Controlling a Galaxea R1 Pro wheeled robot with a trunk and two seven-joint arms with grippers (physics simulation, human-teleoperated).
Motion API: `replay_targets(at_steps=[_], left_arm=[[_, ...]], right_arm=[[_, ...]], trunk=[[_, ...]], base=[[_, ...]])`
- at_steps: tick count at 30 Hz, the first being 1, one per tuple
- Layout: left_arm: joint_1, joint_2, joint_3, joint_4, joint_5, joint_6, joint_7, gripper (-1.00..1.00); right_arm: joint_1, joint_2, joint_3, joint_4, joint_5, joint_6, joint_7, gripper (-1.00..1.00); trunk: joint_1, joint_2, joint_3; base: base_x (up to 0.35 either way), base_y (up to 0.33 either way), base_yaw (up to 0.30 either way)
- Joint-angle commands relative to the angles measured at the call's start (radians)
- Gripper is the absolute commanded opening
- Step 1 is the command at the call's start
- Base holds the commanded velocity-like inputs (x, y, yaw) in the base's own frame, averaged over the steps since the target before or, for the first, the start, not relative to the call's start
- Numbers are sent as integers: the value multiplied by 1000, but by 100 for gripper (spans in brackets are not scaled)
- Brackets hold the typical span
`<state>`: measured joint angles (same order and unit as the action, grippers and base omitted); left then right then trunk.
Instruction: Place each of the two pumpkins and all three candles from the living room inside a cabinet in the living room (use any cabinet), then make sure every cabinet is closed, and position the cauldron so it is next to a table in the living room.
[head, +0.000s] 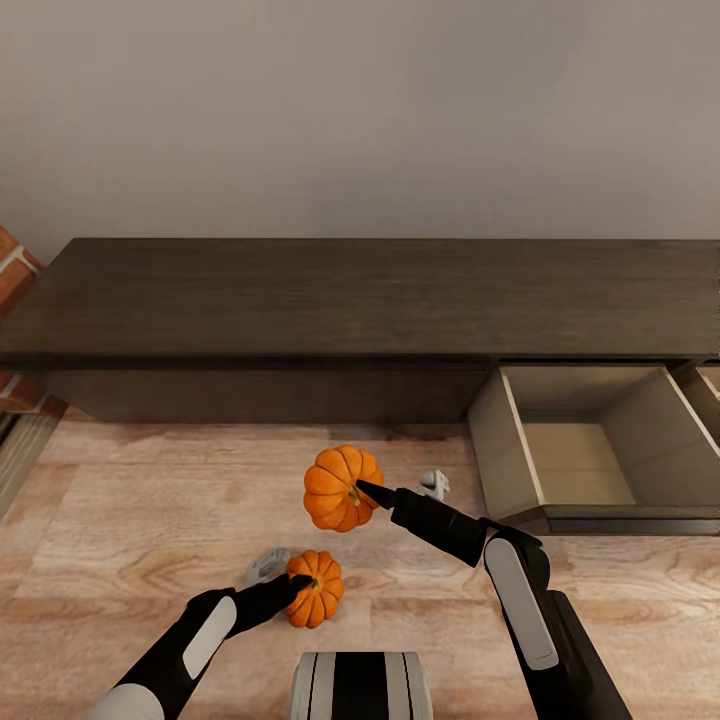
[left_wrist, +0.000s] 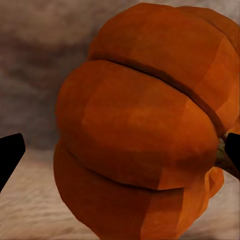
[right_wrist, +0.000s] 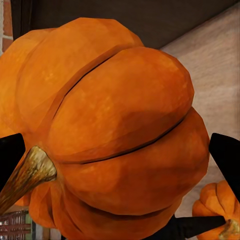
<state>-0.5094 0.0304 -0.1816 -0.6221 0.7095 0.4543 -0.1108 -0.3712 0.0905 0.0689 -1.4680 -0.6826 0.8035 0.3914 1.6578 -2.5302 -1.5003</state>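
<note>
Two orange ribbed pumpkins are in front of the long dark cabinet (head: 300, 300). My right gripper (head: 368, 491) is shut on the upper, larger-looking pumpkin (head: 338, 488), held above the floor. In the right wrist view that pumpkin (right_wrist: 120, 125) sits between the two black fingertips (right_wrist: 226, 159), its stem toward one of them. My left gripper (head: 300, 583) is shut on the lower pumpkin (head: 320, 590), close to the floor. The left wrist view has this pumpkin (left_wrist: 140, 135) spanning the gap between the fingers (left_wrist: 10, 155). The cabinet's right drawer (head: 590, 450) stands open and empty. Candles and cauldron are out of view.
Brick wall (head: 15, 330) borders the cabinet's left end. Two small grey-white objects lie on the wooden floor, one beside the left arm (head: 268, 565) and one near the open drawer (head: 435, 484). The drawer front juts out over the floor at the right.
</note>
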Motion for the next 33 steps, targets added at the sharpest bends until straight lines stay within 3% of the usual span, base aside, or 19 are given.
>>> replay_targets(at_steps=[1,5,6,26,33], left_arm=[[0,0,0,59,-22,-2,5,100],[0,0,1,59,-22,-2,5,100],[0,0,1,59,-22,-3,5,-100],[0,2,4,59,-22,-3,5,-100],[0,3,5,59,-22,-2,5,-100]], right_arm=[[0,0,0,0,-2,0,0,-100],[0,0,0,0,-2,0,0,-100],[0,0,0,0,-2,0,0,-100],[0,0,2,0,-2,0,0,-100],[0,0,2,0,-2,0,0,-100]], trunk=[[0,0,0],[0,0,0],[0,0,0],[0,0,0],[-2,1,19]], base=[[0,-6,0],[0,-2,0],[0,0,0],[0,0,0],[0,0,0]])
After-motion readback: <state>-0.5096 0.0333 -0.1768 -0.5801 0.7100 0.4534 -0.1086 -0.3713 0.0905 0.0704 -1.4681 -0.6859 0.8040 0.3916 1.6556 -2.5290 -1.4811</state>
